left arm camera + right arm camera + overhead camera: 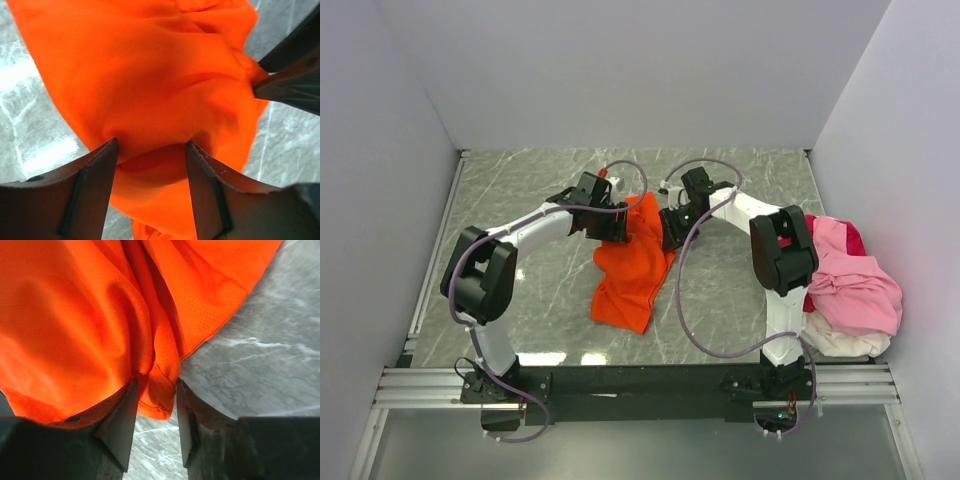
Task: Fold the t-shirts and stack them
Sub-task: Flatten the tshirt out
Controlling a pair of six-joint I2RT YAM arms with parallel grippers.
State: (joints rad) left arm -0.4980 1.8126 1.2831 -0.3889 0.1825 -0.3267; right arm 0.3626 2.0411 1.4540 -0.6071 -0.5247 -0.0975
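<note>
The bright orange t-shirt (pixel 632 268) is bunched in the middle of the table, its top part lying between both grippers. My left gripper (pixel 618 226) is closing on a thick fold of its left upper part; in the left wrist view the orange fabric (pixel 150 80) fills the gap of the gripper (pixel 151 147). My right gripper (pixel 670 228) is closing on the right upper edge; in the right wrist view the hemmed edge (pixel 160 385) sits between the fingers of the gripper (pixel 156 385). The pink t-shirt (pixel 855 280), magenta-red t-shirt (pixel 850 238) and white t-shirt (pixel 845 340) lie heaped at the right.
The grey marble table (pixel 540 190) is bounded by white walls at the back and both sides. The heap of shirts lies against the right wall, beside the right arm's base. The right gripper's dark body shows in the left wrist view (pixel 292 82).
</note>
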